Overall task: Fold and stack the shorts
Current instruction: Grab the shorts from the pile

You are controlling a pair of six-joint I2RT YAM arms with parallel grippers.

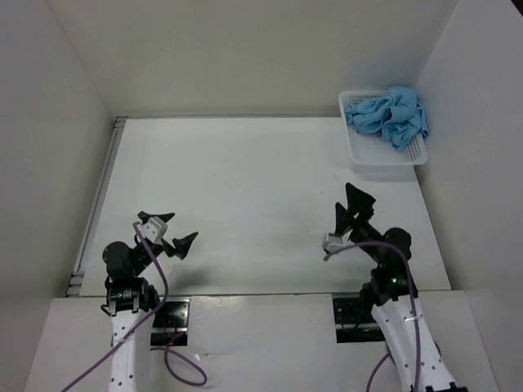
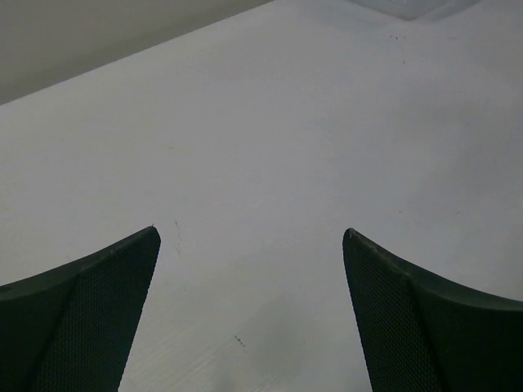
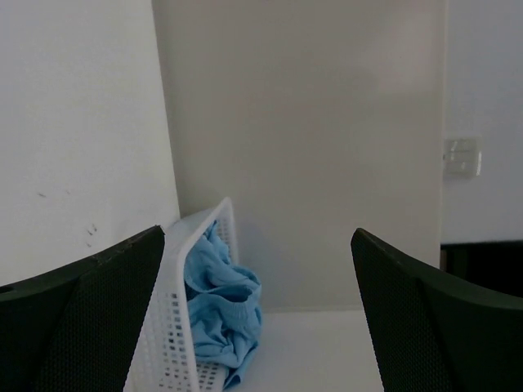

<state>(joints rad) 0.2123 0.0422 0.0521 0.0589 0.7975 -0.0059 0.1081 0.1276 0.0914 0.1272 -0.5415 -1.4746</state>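
White table point(image 1: 245, 188) | left hand point(image 2: 252, 233) level, fingers apart, empty | right hand point(image 3: 258, 232) level, apart, facing shorts point(image 1: 391, 116) in basket point(image 1: 384, 167)

White dotted links point(image 1: 122, 361), black joints point(image 1: 122, 261) and purple cables point(image 1: 166, 287) lead to black, mesh-textured, pointed tool fingers point(image 2: 82, 318).

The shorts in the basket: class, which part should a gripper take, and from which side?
Grip the bunched folds on top of the shorts, coming down from above. The basket walls block the sides, and the crumpled fabric stands above the rim. The open right gripper is nearer.
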